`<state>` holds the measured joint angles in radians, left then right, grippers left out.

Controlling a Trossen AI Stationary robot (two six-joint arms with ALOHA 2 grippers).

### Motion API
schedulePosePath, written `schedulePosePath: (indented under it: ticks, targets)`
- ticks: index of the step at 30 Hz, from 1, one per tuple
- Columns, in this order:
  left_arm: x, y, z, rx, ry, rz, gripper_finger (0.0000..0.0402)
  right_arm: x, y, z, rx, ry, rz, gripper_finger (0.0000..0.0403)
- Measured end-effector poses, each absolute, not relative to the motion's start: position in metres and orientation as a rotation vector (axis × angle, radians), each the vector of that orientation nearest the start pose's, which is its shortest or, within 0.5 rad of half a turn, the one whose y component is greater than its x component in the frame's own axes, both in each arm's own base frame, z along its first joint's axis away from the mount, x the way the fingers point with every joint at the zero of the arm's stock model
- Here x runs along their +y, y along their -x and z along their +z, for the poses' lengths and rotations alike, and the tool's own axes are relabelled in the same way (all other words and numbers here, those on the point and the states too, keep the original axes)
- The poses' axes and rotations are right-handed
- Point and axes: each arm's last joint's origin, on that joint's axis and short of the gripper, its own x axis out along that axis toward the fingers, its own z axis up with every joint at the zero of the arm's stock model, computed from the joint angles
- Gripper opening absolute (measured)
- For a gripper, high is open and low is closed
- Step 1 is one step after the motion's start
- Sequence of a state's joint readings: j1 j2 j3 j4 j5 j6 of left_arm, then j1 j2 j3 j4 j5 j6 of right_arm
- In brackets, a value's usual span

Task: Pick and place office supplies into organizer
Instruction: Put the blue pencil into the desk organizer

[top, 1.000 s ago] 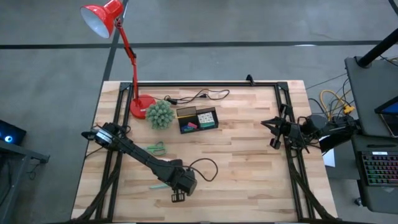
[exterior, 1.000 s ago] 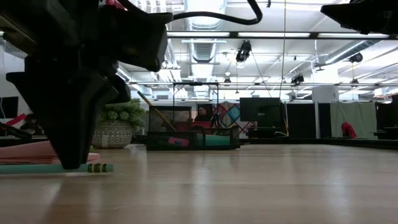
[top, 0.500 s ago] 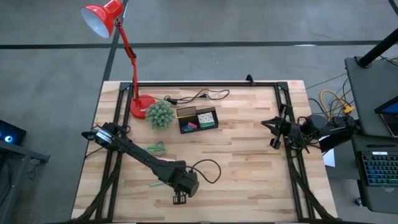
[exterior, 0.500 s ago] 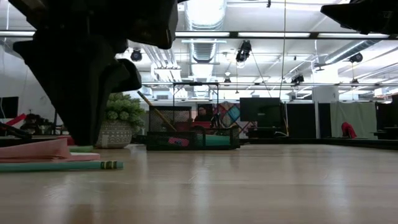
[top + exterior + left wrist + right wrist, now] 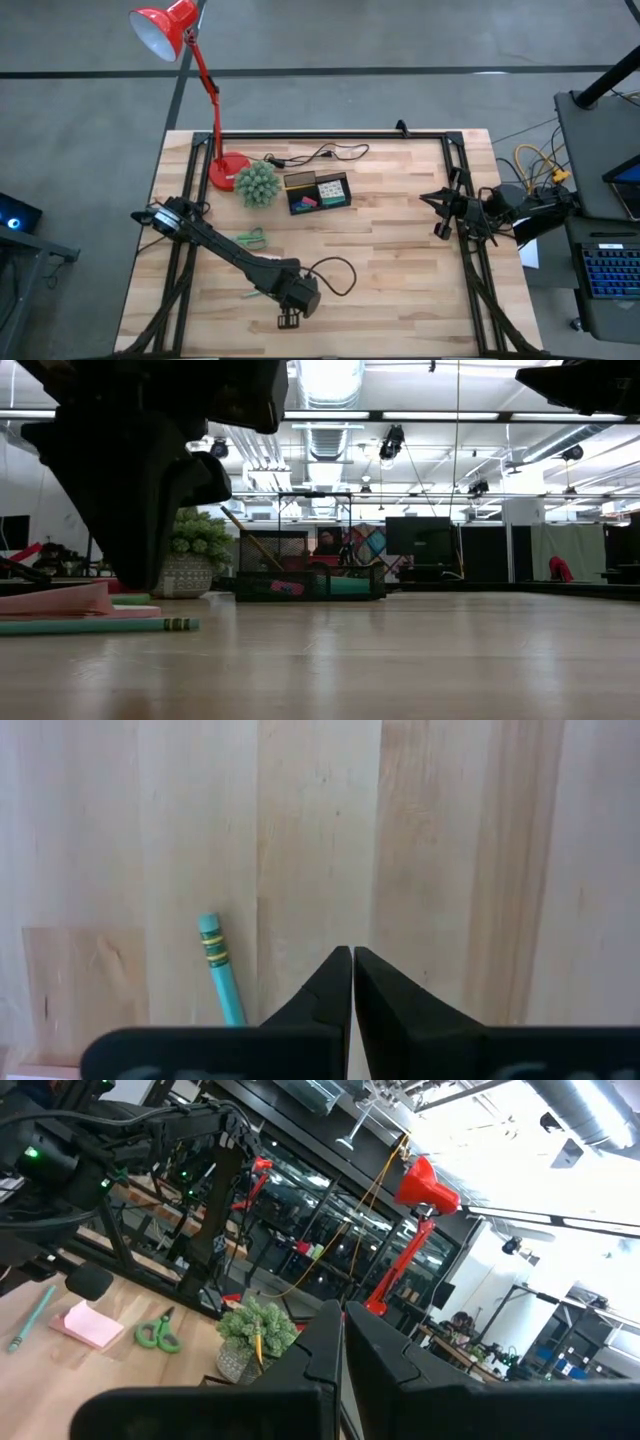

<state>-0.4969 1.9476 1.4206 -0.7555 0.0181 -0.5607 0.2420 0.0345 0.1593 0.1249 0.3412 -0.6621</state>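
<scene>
My left gripper [image 5: 288,320] hangs shut over bare wood near the table's front edge and holds nothing; its tips [image 5: 350,955] point down. Just beside it lies the slim teal pencil [image 5: 222,985], flat on the table. A pink sticky-note pad [image 5: 60,602] lies behind the pencil. Green-handled scissors [image 5: 252,239] lie farther back on the left. The black organizer [image 5: 318,191] stands at the back centre with small coloured items inside. My right gripper [image 5: 440,215] waits shut at the table's right edge, off the surface.
A red desk lamp's base [image 5: 228,172] and a spiky green ball plant [image 5: 257,183] stand left of the organizer. A black cable [image 5: 320,154] runs behind them. My left arm's own cable [image 5: 335,272] loops over the table's middle. Open wood lies to the right.
My left gripper has risen a little off the table beside the pencil, staying shut. The pencil has slid slightly toward the table's right, and the pad's top sheet now stands a bit raised at one end.
</scene>
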Motion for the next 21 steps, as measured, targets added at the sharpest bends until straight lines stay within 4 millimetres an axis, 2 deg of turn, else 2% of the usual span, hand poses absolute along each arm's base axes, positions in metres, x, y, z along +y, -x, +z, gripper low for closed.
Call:
schedulePosePath:
  ticks: [21]
  targets:
    - [-0.1844,-0.3423,0.1883,1.311,0.148,-0.103,0.0,0.0107,-0.0838,0.2261,-0.197,0.586,-0.174,0.0009]
